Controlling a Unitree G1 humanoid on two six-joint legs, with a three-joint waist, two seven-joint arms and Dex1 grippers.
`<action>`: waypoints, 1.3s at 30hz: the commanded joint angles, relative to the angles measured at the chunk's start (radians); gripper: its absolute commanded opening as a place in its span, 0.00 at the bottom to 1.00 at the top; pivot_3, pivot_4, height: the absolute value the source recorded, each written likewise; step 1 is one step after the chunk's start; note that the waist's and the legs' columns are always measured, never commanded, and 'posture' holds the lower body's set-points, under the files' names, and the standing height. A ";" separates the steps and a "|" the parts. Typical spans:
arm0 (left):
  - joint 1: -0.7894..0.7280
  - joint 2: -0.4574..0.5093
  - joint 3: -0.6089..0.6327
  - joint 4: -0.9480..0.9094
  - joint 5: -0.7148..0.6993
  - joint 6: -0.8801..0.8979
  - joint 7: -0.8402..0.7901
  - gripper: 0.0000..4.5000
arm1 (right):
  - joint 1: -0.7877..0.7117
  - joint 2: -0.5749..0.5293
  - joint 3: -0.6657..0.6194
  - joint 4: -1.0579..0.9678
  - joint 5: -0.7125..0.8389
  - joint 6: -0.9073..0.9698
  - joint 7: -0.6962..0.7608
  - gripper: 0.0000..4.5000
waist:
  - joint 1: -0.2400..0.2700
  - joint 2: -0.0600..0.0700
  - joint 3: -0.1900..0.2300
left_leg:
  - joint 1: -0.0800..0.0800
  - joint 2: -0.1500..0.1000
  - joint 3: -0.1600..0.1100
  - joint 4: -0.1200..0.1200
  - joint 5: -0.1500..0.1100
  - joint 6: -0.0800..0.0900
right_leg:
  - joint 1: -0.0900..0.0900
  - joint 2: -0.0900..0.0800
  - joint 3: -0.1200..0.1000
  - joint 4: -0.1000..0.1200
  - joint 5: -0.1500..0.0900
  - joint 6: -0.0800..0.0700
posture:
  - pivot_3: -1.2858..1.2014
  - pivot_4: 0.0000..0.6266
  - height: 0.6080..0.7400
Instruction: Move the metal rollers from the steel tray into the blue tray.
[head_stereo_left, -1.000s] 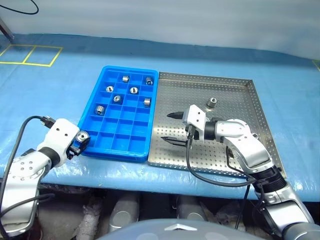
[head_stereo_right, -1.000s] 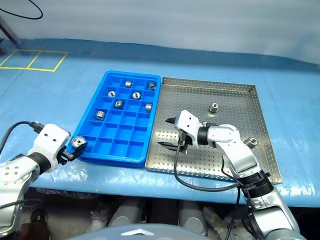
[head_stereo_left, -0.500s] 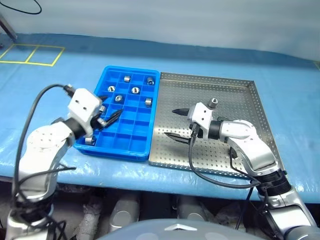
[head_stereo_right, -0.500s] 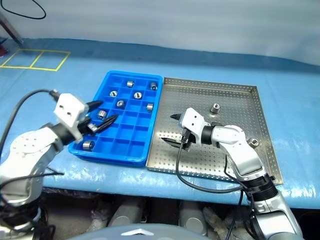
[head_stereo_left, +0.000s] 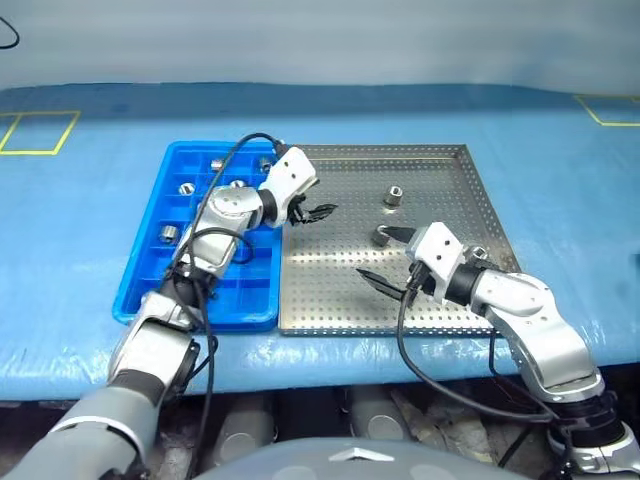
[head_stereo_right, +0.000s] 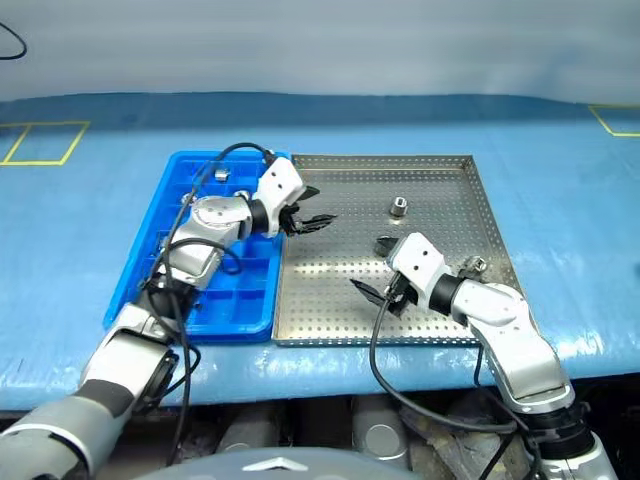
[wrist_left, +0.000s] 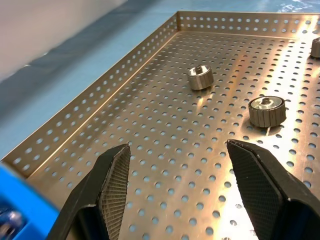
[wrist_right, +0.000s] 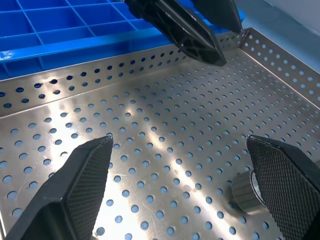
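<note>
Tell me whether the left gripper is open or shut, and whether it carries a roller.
Open and empty. The left gripper has its fingers spread over the bare steel tray, nothing between them.

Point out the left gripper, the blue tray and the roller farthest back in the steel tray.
left gripper (head_stereo_left: 318, 212), left eye view, between its fingertips.
blue tray (head_stereo_left: 135, 285), left eye view, outer rim.
roller (head_stereo_left: 394, 194), left eye view, its top.

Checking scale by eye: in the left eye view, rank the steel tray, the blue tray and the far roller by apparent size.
1. steel tray
2. blue tray
3. far roller, by far the smallest
</note>
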 joint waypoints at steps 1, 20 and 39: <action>-0.064 -0.049 -0.020 0.132 0.026 -0.075 -0.032 0.74 | 0.025 0.002 -0.039 -0.069 0.015 0.008 -0.032 1.00 | -0.020 0.000 0.000 | 0.000 0.000 0.000 0.000 0.000 0.000 | 0.000 0.000 0.000 0.000 0.000 0.001 | 0.37 0.24 1.00; -0.164 -0.175 -0.045 0.501 0.171 -0.194 -0.020 0.74 | 0.078 0.002 -0.057 -0.120 0.025 0.025 -0.080 1.00 | -0.210 0.000 0.000 | 0.002 -0.001 0.009 0.001 -0.003 0.006 | 0.001 0.002 0.013 0.000 -0.001 0.016 | 0.35 0.24 1.00; -0.146 -0.134 -0.026 0.486 0.212 -0.197 0.001 0.42 | 0.048 0.004 -0.038 -0.092 0.025 0.012 -0.075 1.00 | -0.237 -0.001 0.000 | 0.004 -0.002 0.014 0.003 -0.004 0.008 | 0.003 0.001 0.019 -0.003 0.002 0.023 | 0.37 0.24 1.00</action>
